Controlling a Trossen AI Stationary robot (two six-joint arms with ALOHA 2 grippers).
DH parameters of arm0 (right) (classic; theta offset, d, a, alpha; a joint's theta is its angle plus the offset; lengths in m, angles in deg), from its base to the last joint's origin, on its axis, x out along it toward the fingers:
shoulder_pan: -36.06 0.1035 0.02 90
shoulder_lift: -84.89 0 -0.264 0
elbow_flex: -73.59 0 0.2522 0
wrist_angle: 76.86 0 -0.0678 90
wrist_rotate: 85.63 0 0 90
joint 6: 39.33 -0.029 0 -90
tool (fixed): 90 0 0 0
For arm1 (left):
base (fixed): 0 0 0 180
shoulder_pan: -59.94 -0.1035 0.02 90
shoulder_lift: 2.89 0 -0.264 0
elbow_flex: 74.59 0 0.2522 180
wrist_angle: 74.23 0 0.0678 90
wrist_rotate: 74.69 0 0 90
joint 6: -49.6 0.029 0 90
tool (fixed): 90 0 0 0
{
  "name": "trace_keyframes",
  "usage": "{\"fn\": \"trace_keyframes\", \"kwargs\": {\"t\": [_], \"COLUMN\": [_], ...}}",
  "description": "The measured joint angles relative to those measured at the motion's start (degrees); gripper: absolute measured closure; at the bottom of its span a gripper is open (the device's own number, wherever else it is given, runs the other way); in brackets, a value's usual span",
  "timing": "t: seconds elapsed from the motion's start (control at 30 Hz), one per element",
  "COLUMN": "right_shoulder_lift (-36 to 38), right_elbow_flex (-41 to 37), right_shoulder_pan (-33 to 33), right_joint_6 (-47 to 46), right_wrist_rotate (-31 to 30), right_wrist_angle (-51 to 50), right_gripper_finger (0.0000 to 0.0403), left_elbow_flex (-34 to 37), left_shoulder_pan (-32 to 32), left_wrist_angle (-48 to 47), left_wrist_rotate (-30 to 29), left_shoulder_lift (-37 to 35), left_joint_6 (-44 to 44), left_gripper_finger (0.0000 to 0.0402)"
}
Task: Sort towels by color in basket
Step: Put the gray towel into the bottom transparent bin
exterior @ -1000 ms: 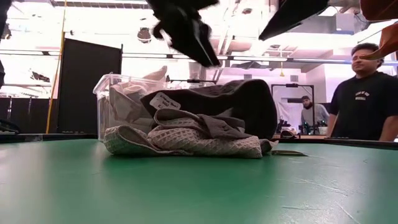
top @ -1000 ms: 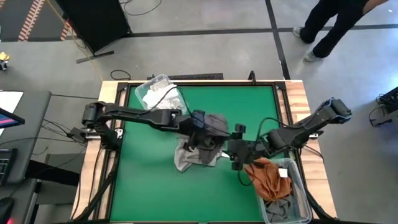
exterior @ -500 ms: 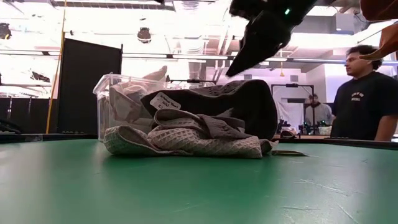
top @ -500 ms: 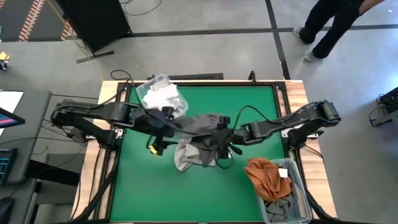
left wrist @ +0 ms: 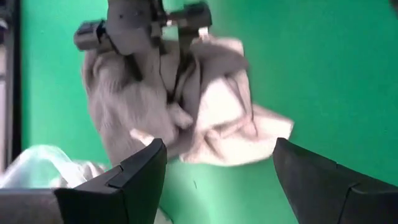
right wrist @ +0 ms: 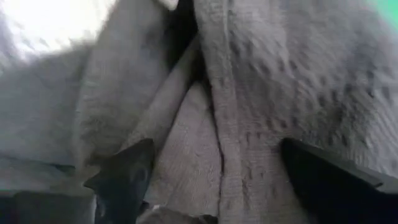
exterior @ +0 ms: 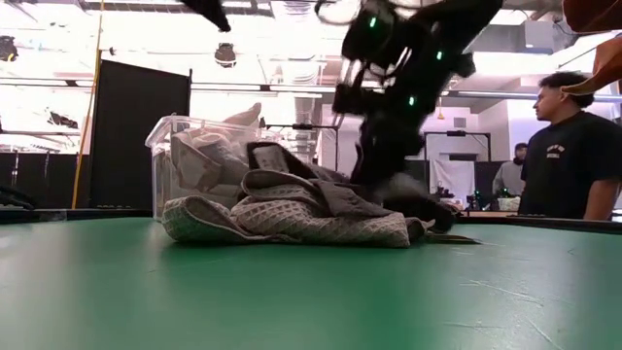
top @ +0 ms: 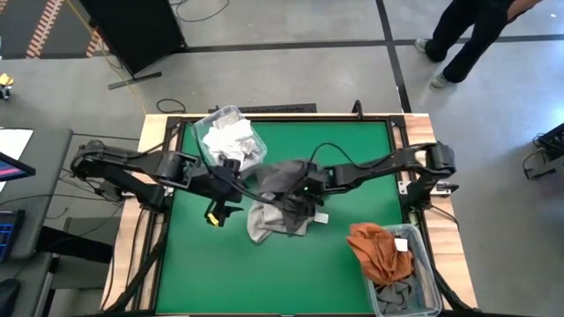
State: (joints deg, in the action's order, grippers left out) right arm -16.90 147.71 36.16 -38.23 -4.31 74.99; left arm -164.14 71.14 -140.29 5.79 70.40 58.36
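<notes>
Overhead, grey towels (top: pixel 280 208) lie heaped mid-table on the green mat (top: pixel 352 158); the right gripper (top: pixel 310 204) presses down into them, the left gripper (top: pixel 220 204) hovers beside, spread and empty. White towels (top: pixel 227 139) fill one clear bin (top: pixel 204 123); a rust towel (top: pixel 379 251) drapes another bin (top: pixel 430 286). Right wrist view: fingers (right wrist: pixel 124 174) splayed wide against grey cloth, nothing pinched.
</notes>
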Motion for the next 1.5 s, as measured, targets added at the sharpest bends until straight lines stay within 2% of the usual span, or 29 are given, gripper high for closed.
{"fn": "trace_keyframes", "kwargs": {"t": [0.23,0.43,0.63,0.9,0.93,1.1,1.2,1.5], "right_shoulder_lift": [-5.93,-7.72,-7.88,-7.90,-7.90,-7.12,-4.57,9.68], "right_elbow_flex": [0.28,0.29,0.26,0.20,0.20,0.15,-0.07,1.18], "right_shoulder_pan": [-0.63,-0.96,-1.23,-1.45,-1.45,-1.41,-0.53,2.69], "right_joint_6": [0.29,0.32,0.66,0.55,0.60,0.48,0.68,0.77], "right_wrist_rotate": [1.36,1.29,0.78,0.80,0.86,0.54,-1.95,-8.74], "right_wrist_angle": [0.51,0.72,0.72,0.37,0.31,-0.07,-1.37,-7.04], "right_gripper_finger": [0.0007,0.0045,0.0146,0.0348,0.0364,0.0364,0.0364,0.0364], "left_elbow_flex": [4.72,6.04,6.74,6.74,6.74,6.74,6.74,6.72], "left_shoulder_pan": [0.00,0.28,1.59,3.19,3.33,3.87,4.22,4.59], "left_wrist_angle": [0.25,0.60,2.44,3.82,3.84,4.50,4.60,5.37], "left_wrist_rotate": [0.12,0.11,0.11,0.06,0.02,-0.17,-0.17,-0.44], "left_shoulder_lift": [0.03,0.01,0.03,-0.01,-0.01,-0.01,-0.01,-0.01], "left_joint_6": [-2.14,-4.49,-5.17,-6.01,-6.21,-6.63,-6.68,-6.52], "left_gripper_finger": [0.0123,0.0123,0.0123,0.0123,0.0123,0.0123,0.0123,0.0123]}}
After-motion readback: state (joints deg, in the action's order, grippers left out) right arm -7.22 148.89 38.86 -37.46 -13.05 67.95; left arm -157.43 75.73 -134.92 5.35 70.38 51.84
